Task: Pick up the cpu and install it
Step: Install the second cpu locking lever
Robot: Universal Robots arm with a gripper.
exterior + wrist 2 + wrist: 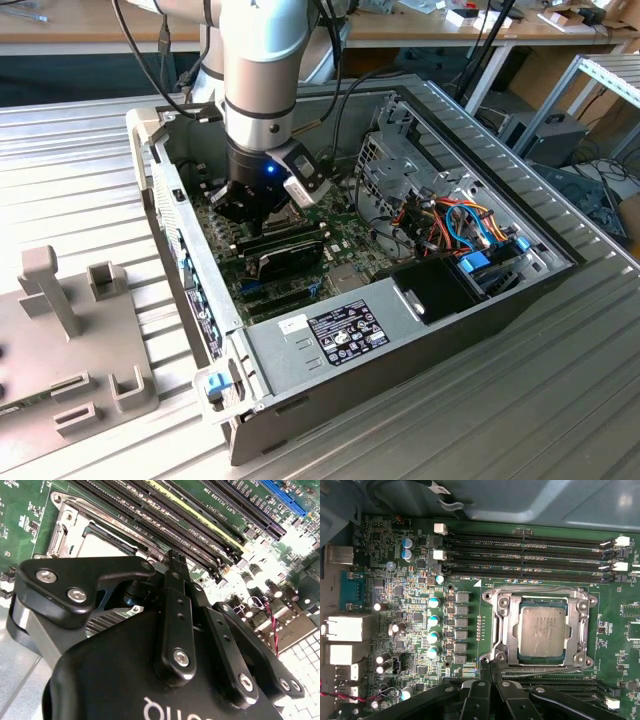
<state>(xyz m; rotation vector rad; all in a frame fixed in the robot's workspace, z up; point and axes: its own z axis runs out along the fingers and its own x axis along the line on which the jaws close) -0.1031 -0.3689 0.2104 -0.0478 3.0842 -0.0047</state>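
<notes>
The cpu, a small square chip with a dull silver-grey top, lies flat inside the dark socket, with the hinged metal frame around it. My gripper hangs just above the motherboard beside the socket's edge, apart from the chip, its black fingers pressed together with nothing between them. In the second wrist view the shut fingertips point at the board beside the socket frame. The exterior view has the gripper low inside the open computer case.
Rows of black memory slots run beside the socket. A long black expansion card lies across the board near the gripper. The case walls, drive cage and cable bundle enclose the space. A grey fixture stands outside the case.
</notes>
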